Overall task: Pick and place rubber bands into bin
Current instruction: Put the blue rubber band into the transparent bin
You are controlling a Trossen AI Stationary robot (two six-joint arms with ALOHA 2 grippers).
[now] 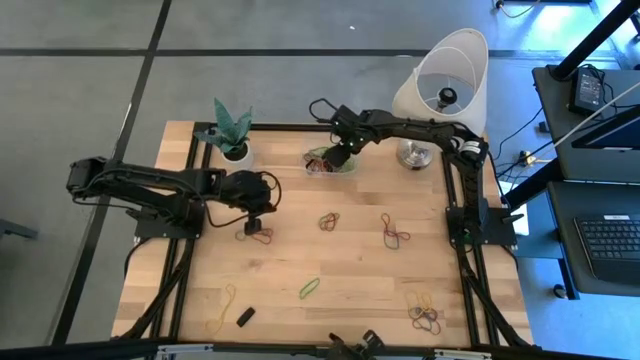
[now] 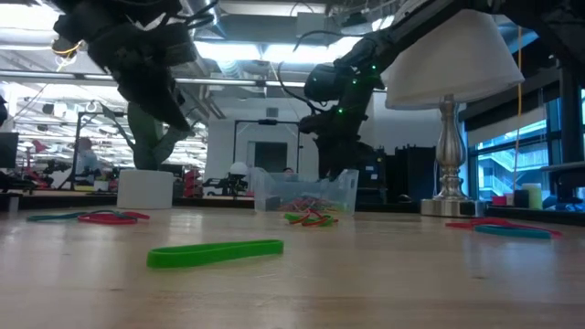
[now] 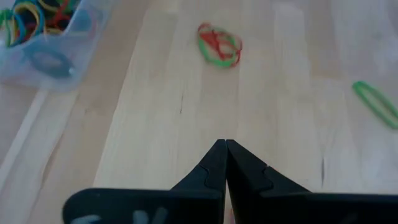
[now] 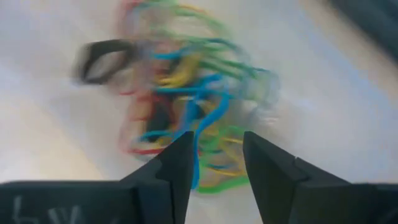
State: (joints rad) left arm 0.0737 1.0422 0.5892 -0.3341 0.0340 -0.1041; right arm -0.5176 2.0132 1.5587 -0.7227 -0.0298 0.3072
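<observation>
Rubber bands (image 1: pixel 396 235) scattered in clusters on table (image 1: pixel 350 270), more in bin (image 1: pixel 330 162). Light, limp, stretchy; pinch several strands at cluster middle. Right end effector (image 4: pixel 216 163) released over bin; left end effector (image 3: pixel 225 163) clenched, empty.

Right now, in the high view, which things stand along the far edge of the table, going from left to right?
Plant in white pot → bin with rubber bands, the right gripper open above it → lamp.
</observation>
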